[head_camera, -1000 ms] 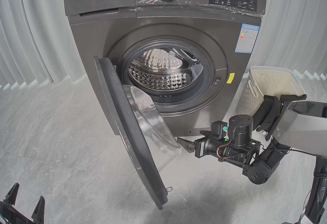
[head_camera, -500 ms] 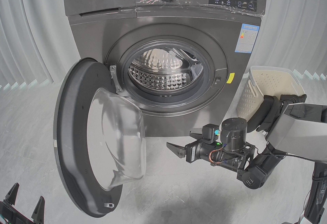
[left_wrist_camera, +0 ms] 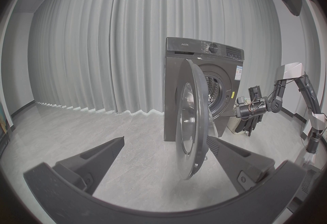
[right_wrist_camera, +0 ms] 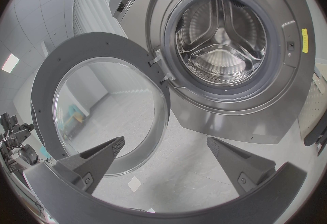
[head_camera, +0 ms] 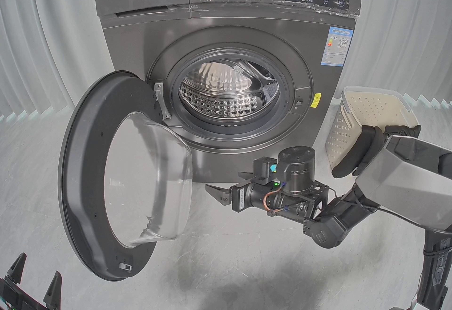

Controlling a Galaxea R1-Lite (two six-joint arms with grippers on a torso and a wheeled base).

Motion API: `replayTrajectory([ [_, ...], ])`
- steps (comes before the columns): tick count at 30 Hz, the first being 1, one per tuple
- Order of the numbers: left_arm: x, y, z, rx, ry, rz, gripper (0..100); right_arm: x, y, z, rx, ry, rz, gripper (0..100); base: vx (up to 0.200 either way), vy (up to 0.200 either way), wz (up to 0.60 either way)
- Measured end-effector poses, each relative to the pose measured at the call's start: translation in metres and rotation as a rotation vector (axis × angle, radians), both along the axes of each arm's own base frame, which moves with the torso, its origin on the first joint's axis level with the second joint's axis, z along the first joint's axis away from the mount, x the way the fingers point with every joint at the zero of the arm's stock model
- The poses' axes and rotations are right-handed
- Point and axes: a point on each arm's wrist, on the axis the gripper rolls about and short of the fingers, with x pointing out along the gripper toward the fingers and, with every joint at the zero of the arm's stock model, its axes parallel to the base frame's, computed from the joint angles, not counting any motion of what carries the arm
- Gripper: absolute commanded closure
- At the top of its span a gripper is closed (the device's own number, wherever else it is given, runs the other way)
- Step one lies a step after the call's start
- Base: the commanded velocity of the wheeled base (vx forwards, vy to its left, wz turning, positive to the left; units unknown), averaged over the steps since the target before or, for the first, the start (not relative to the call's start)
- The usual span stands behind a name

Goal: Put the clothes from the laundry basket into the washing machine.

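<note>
The head view looks forward and down at the washing machine from near its front. The left wrist view faces it from well back and low, on the side of the open door. The right wrist view sits close, angled somewhat downward, with the drum in its upper part. All three share the machine's front and door.

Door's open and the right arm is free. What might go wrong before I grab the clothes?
The dark clothes drape over the rim of the laundry basket, so tugging them with the right gripper may drag or tip the basket. The door hangs open with nothing holding it, so it might drift back toward the drum opening while you load.
</note>
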Motion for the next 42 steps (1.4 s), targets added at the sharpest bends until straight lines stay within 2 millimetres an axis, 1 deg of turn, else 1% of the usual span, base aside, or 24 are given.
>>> replayTrajectory([
  [8,0.0,0.0,0.0,0.0,0.0,0.0,0,0.006,0.039,-0.007,0.007,-0.009,0.053,0,0.0,0.0,0.0],
  [16,0.0,0.0,0.0,0.0,0.0,0.0,0,0.007,0.073,-0.017,0.015,-0.018,0.085,0,0.0,0.0,0.0],
  [20,0.0,0.0,0.0,0.0,0.0,0.001,0,0.014,0.075,-0.017,0.026,-0.029,0.072,0,0.0,0.0,0.0],
  [30,0.0,0.0,0.0,0.001,-0.001,0.001,0,0.016,0.08,-0.016,0.033,-0.036,0.076,0,0.0,0.0,0.0],
  [33,0.0,0.0,0.0,0.001,-0.001,0.0,0,0.02,0.08,-0.015,0.023,-0.027,0.067,0,0.0,0.0,0.0],
  [36,0.0,0.0,0.0,0.001,-0.001,0.0,0,0.021,0.085,-0.013,0.018,-0.025,0.061,0,0.0,0.0,0.0],
  [42,0.0,0.0,0.0,0.001,-0.001,0.0,0,0.032,0.098,-0.006,0.021,-0.01,0.0,0,0.0,0.0,0.0],
])
